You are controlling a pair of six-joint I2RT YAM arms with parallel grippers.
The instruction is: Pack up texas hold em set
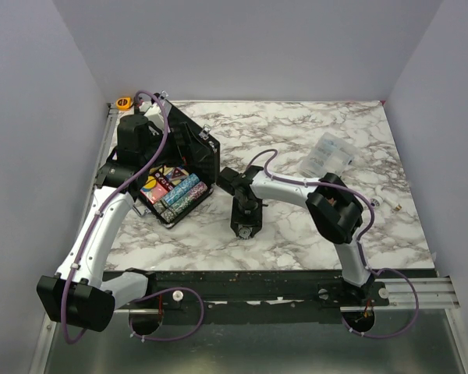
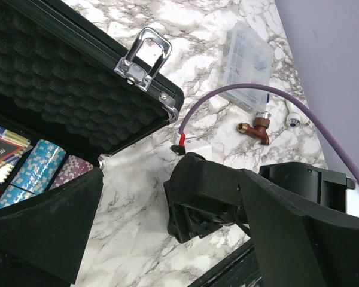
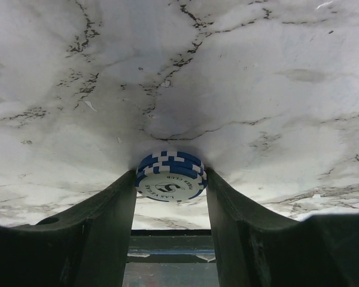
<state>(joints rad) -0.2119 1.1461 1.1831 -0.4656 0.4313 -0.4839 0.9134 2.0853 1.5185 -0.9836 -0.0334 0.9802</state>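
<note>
The black hinged case [image 1: 205, 160] stands open at the left middle of the table, lid up. Rows of chips [image 1: 181, 195] and card decks [image 1: 157, 187] lie in its tray. In the left wrist view I see the foam-lined lid [image 2: 66, 101], a silver latch [image 2: 142, 58] and chip rows [image 2: 39, 167]. My left gripper [image 1: 138, 152] is over the case's right side, with its fingers [image 2: 42, 227] wide apart and empty. My right gripper [image 1: 243, 227] points down at the table just right of the case. It is shut on a small stack of blue-and-white chips [image 3: 170, 173], which touches the marble.
A clear plastic box [image 1: 326, 153] lies at the back right, also in the left wrist view [image 2: 246, 63]. Small brown [image 2: 256, 128] and white [image 2: 293, 121] fittings lie near it. An orange tape roll [image 1: 124, 102] sits at the back left corner. A black rail [image 1: 296, 284] runs along the near edge.
</note>
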